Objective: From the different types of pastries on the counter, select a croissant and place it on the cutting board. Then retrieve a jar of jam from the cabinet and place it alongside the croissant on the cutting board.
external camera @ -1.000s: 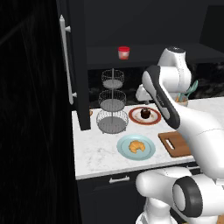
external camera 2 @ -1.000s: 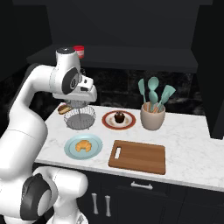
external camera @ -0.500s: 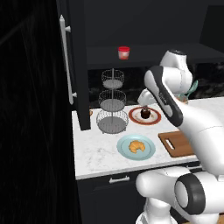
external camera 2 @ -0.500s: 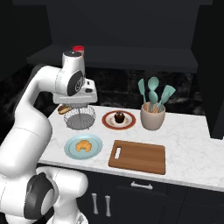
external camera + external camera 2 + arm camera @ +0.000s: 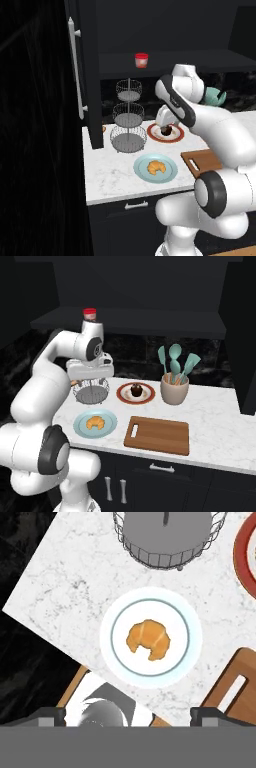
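On the counter [image 5: 215,421], croissant [image 5: 148,640] sits mid light-blue plate [image 5: 192,657], untouched; cutting board [image 5: 235,682] at 4 o'clock, bare. Jar of jam [image 5: 141,60] shelved. Gripper [image 5: 128,717] high above, spread wide, empty. Nothing done yet.

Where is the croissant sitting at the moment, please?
The croissant lies on the light-blue plate near the counter's front edge, left of the cutting board in the right base view and in front of the wire basket stand.

No readable text, label or number appears anywhere (the jar of jam [image 5: 141,60] included).
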{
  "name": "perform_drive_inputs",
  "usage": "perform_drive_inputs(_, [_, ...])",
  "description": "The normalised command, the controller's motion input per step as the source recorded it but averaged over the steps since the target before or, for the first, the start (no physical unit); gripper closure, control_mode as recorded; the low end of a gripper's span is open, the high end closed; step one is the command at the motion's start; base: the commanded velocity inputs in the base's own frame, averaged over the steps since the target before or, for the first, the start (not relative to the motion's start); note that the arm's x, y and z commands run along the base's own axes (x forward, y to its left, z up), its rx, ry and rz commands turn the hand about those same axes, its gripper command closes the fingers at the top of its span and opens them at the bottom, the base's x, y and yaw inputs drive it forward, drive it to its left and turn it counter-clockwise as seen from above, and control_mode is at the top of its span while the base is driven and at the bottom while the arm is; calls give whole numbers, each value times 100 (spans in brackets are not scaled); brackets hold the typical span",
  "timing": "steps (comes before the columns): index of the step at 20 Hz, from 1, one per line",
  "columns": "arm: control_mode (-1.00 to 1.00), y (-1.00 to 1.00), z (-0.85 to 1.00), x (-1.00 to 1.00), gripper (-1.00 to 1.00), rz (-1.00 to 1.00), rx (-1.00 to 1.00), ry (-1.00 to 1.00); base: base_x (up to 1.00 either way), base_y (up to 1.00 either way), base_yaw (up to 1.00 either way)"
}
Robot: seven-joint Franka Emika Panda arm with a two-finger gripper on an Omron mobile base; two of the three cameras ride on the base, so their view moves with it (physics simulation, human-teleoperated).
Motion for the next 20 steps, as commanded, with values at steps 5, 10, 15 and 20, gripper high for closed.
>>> perform_drive_inputs(5, [-100,0,-11,0,-100,17,-2,5,0,0,0])
perform_drive_inputs(10, [-100,0,-17,-3,-100,11,0,-18,0,0,0])
perform_drive_inputs(15, [-100,0,-3,0,-100,7,0,-20,0,0,0])
perform_drive_inputs(20, [-100,0,-13,1,-100,5,0,-11,0,0,0])
